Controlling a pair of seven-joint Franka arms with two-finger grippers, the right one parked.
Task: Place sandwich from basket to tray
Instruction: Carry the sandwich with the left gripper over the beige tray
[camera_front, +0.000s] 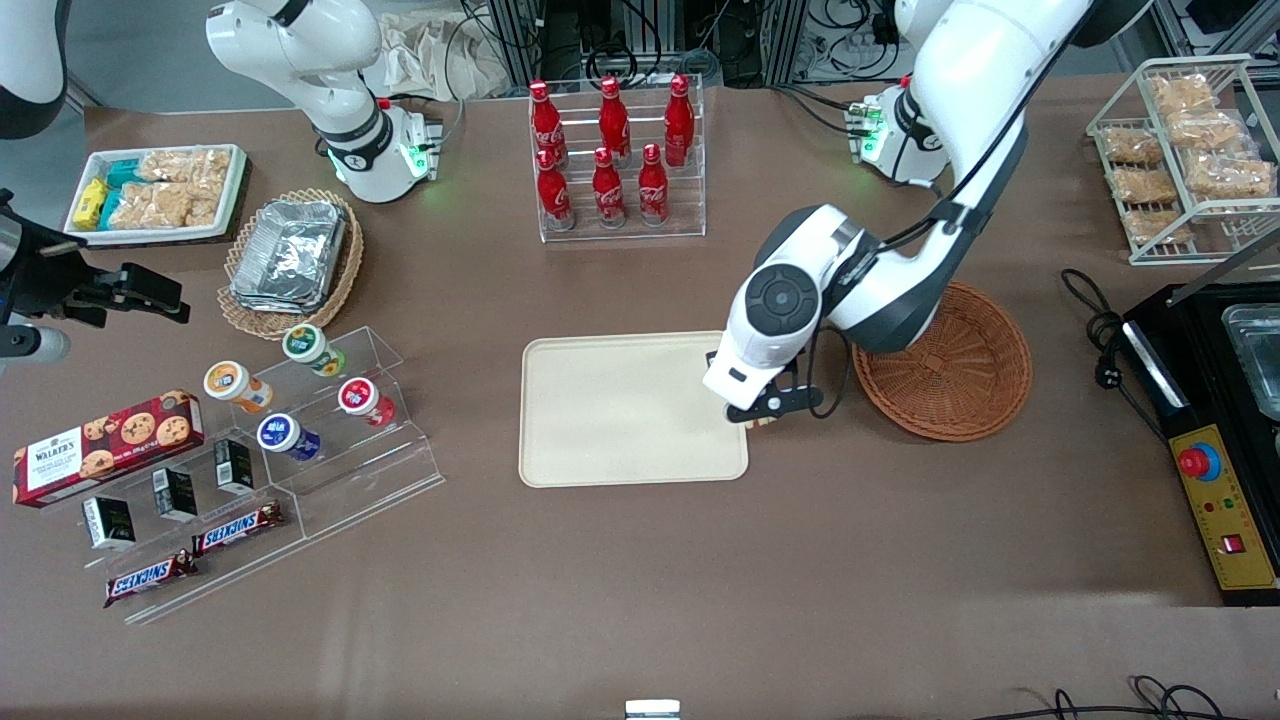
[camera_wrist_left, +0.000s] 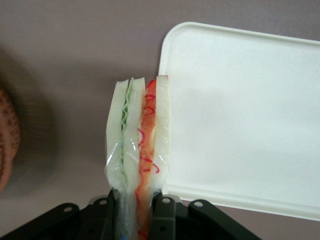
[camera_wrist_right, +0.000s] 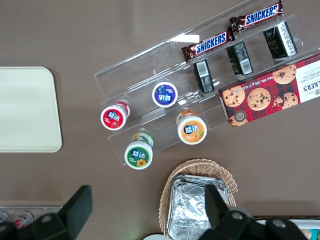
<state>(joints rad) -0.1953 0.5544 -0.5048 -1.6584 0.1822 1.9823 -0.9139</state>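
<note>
The gripper (camera_wrist_left: 135, 210) is clamped on the sandwich (camera_wrist_left: 137, 145), hanging right over the tray (camera_front: 620, 410) edge nearest the basket (camera_front: 950, 365), long axis pointing along that rim.

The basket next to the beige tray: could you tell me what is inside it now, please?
The visible part of the wicker basket holds nothing; the working arm covers part of it. The sandwich is clamped in the end effector, over the table at the tray's edge.
</note>
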